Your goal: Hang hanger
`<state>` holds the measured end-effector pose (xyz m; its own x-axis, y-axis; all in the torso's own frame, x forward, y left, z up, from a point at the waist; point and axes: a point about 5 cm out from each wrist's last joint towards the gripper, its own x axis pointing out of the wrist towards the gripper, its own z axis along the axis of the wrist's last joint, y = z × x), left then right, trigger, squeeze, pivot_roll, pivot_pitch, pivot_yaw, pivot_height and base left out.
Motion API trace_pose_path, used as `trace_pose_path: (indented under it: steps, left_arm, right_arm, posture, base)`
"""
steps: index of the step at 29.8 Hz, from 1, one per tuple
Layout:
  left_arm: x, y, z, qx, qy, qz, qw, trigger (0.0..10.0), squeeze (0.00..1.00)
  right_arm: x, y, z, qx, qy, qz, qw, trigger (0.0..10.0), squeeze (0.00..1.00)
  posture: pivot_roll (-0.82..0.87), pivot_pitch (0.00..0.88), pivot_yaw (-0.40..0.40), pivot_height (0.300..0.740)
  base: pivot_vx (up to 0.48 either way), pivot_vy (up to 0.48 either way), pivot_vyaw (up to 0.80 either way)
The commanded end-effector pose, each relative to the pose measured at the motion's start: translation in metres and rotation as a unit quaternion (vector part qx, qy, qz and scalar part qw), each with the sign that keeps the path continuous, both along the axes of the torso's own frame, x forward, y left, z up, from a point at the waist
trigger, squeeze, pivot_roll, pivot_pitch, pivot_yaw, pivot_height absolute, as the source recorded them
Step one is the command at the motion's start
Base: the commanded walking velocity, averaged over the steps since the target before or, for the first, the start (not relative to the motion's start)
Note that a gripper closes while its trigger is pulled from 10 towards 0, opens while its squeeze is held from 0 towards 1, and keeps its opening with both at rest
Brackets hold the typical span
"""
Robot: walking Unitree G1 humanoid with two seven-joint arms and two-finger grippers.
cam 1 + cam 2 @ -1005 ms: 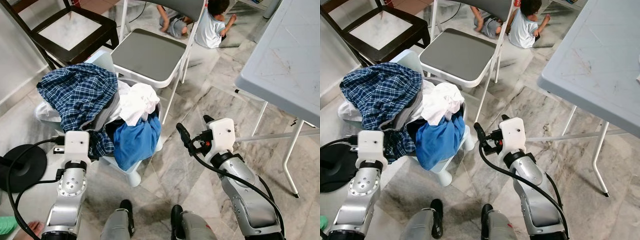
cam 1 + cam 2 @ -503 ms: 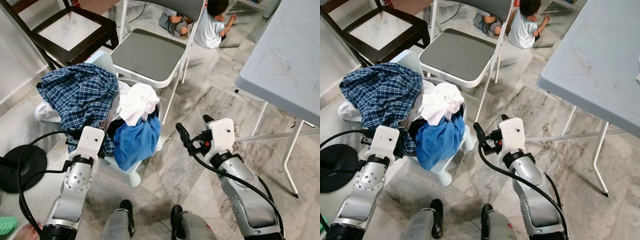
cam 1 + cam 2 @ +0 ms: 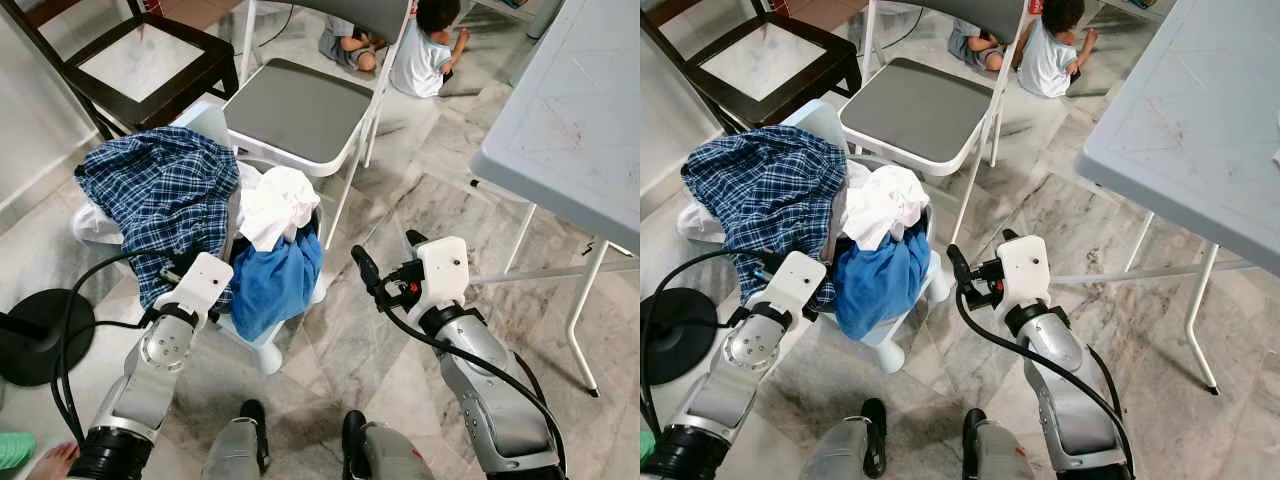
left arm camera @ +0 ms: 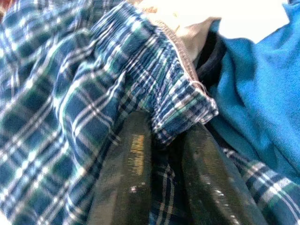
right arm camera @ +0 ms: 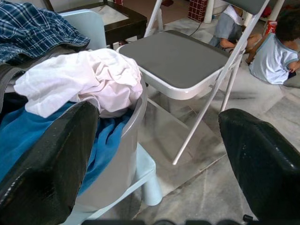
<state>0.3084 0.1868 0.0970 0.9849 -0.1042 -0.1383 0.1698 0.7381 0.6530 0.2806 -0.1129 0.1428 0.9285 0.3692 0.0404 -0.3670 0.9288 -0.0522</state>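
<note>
Left claw [image 4: 161, 140] pinching plaid shirt [image 3: 160, 200], right claw [image 5: 154, 154] spread

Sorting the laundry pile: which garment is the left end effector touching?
The blue plaid garment: the left end effector has its fingers around a fold of its hem. The blue top and white cloth lie beside it, untouched.

The marble floor [image 3: 400, 210] carries a pale blue stool [image 3: 262, 345] at 9 o'clock, a grey folding chair [image 3: 300, 110] at 12, a dark wooden chair [image 3: 140, 60] at 11, and a white table [image 3: 570, 110] at 2.
</note>
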Motion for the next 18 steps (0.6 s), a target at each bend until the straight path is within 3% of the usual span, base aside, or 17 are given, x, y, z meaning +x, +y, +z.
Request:
trace_pose_path:
  steps: [1,18]
  left_arm:
    - [-0.0020,-0.0003,-0.0044,0.027,0.005,-0.017,0.999,0.0,0.00]
    - [0.0011,-0.0038,-0.0013,0.068,-0.010,-0.051,0.996,0.0,0.00]
  right_arm:
    - [-0.0022,-0.0009,-0.0068,-0.003,0.011,-0.001,1.000,10.0,0.00]
    - [-0.0009,-0.0014,-0.0070,-0.001,0.010,-0.005,1.000,10.0,0.00]
  posture:
    - [0.02,0.298,-0.014,0.740]
    - [0.02,0.293,-0.010,0.740]
  base:
    - [0.000,0.000,0.00]
    - [0.000,0.000,0.00]
